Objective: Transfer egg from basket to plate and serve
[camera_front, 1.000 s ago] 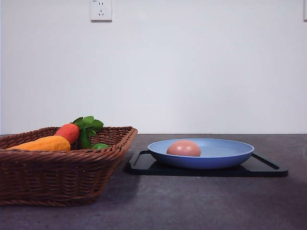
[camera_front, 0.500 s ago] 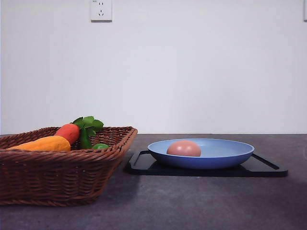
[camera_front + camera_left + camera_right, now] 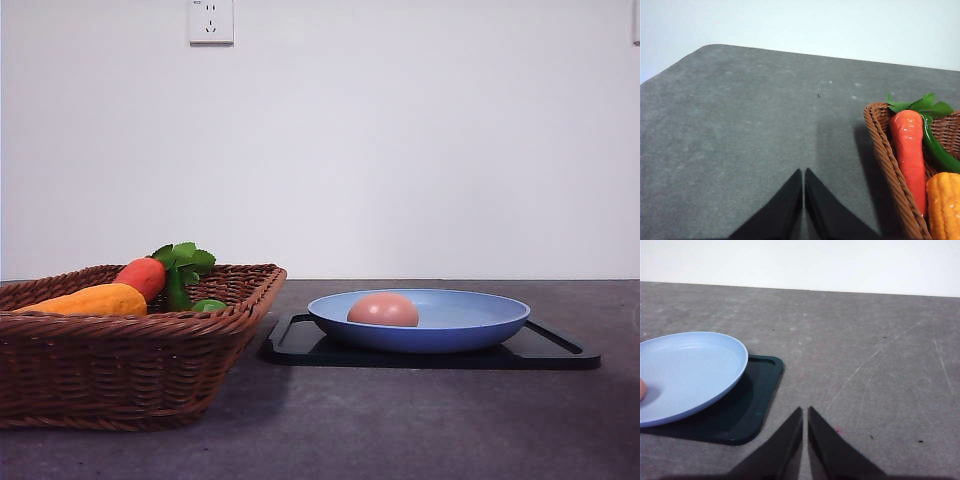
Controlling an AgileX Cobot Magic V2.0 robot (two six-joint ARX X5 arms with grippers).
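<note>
The egg (image 3: 383,310) sits in the light-blue plate (image 3: 470,325) on the black tray (image 3: 545,350) — clear of the wicker basket (image 3: 130,370). Left pincer (image 3: 803,200) and right pincer (image 3: 805,437) are both closed tight on nothing, above bare counter (image 3: 420,430). To serve, I'd grip the tray rim and keep it level. Dark speckled counter, plain white wall (image 3: 420,140), one socket (image 3: 211,21).
</note>
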